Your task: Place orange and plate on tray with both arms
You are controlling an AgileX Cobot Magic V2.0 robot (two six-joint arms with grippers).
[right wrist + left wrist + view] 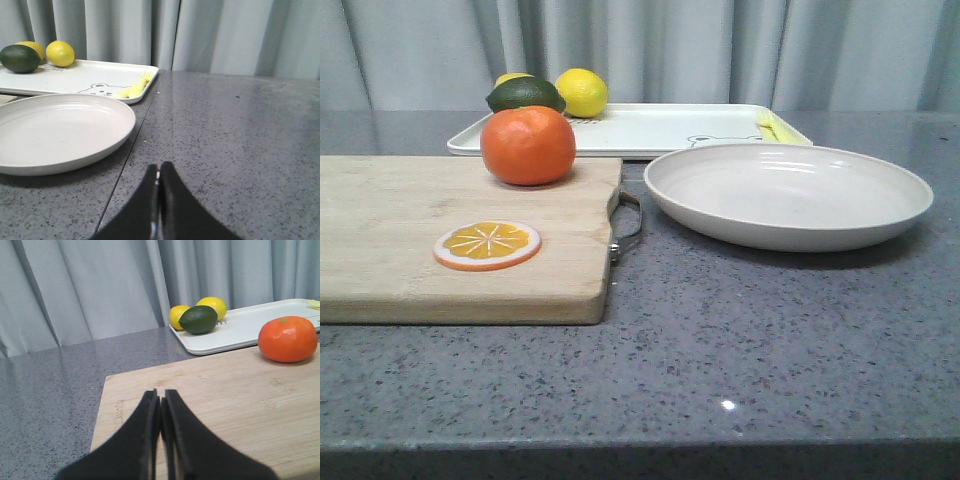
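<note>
Front view: orange sits on the cutting board at centre left, plate right on the tabletop, tray behind; my left fingers and right fingers are closed, holding nothing

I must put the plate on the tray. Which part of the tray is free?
The tray is bare in its middle, between the lime and lemons at its left end and the yellow fork at its right end. The left end is crowded.

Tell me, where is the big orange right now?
In the front view the orange sits left of centre on the far edge of the wooden cutting board, just before the tray, left of the plate.
</note>
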